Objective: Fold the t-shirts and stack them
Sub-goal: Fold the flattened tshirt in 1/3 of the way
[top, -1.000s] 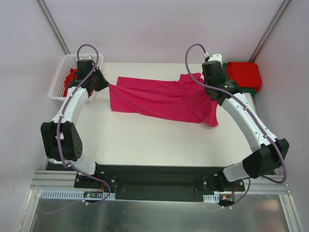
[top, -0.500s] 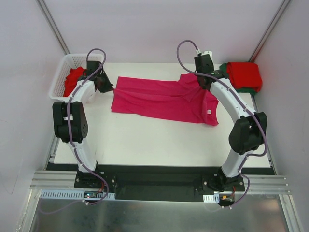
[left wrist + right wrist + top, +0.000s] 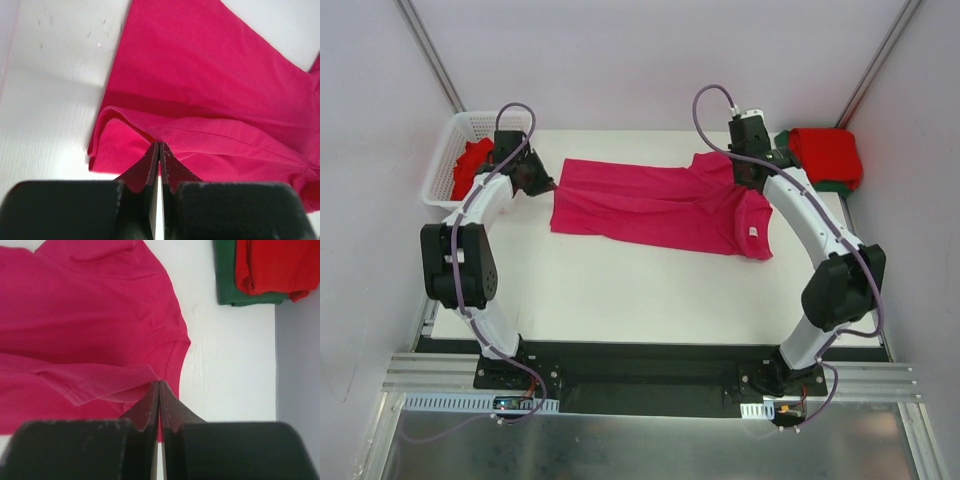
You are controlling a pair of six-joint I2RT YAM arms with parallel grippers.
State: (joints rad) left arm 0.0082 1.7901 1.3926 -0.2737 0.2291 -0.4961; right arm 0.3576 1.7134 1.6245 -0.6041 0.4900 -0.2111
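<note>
On surface (image 3: 620,290), pink t-shirt (image 3: 655,205) spread, long way stretched between both tools. Left tool (image 3: 158,147) pinched shut on hem fold at its tips; right tool (image 3: 159,386) pinched shut on fold by neck. Red stack (image 3: 825,152) seen beyond right tool.

At 12 o'clock the spread t-shirt (image 3: 660,205) lies on the table (image 3: 620,290), far half. Basket (image 3: 442,165) at 10 o'clock — a shirt (image 3: 472,160) inside; folded stack (image 3: 825,155) at 2 o'clock.
</note>
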